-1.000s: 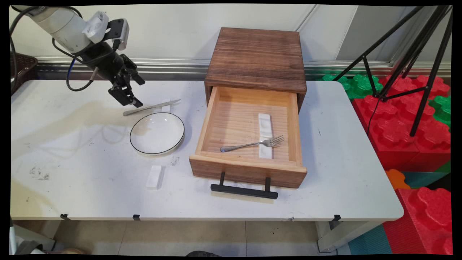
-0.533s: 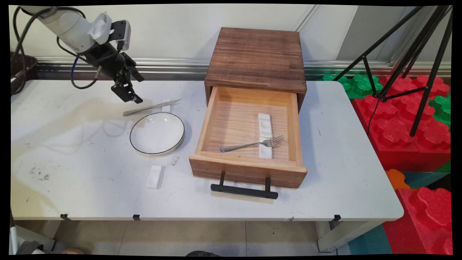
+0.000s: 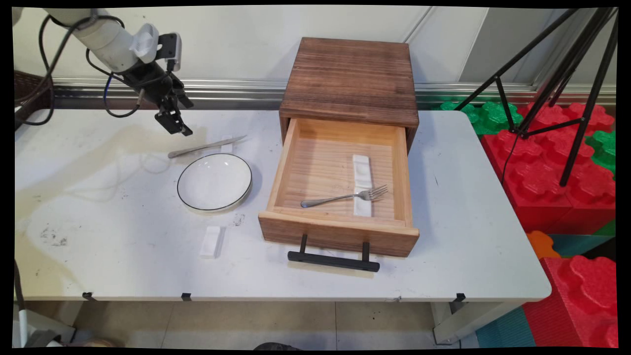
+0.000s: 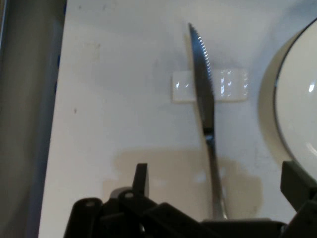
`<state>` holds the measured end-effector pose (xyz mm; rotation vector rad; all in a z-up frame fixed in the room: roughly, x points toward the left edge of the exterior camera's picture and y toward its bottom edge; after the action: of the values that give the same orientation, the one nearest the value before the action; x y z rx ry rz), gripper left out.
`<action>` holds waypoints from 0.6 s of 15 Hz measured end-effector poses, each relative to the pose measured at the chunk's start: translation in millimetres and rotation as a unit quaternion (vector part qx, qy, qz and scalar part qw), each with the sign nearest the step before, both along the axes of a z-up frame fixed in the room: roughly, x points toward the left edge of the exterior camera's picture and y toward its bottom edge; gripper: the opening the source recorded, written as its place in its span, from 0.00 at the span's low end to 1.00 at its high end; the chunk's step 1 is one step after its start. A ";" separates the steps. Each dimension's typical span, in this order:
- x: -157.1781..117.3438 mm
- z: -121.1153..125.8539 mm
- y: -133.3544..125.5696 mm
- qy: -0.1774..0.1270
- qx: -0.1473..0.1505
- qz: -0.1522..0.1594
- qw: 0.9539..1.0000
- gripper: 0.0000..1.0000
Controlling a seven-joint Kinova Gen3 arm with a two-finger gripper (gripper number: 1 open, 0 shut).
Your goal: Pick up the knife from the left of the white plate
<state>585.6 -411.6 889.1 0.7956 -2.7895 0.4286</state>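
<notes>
Here the arm reaches in from upper left, gripper [image 3: 178, 125] tilted down and rightward, released with fingers spread and holding nothing, hovering above the table [image 3: 98, 207] just far-left of the knife [image 3: 204, 147]. Knife lies across a small white rest [image 4: 233, 85], plate [image 3: 215, 182] just near of it.

One knife [image 3: 204, 146], one fork [image 3: 343, 196], one plate [image 3: 215, 182] — three white rests [image 3: 211, 241], one drawer box [image 3: 349, 143]

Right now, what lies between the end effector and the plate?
The knife does, its blade propped on a small white rest; the main view shows it beyond the plate, below the raised end effector.
</notes>
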 end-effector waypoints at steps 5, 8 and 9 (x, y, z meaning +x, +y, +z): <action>18.0 -24.9 -16.5 -0.009 0.014 0.012 1.000 1.00; 24.6 -38.3 -21.7 -0.009 0.019 0.019 1.000 1.00; 26.7 -43.7 -23.2 -0.008 0.021 0.022 0.999 1.00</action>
<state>612.3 -434.9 845.4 0.8690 -2.8091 0.3871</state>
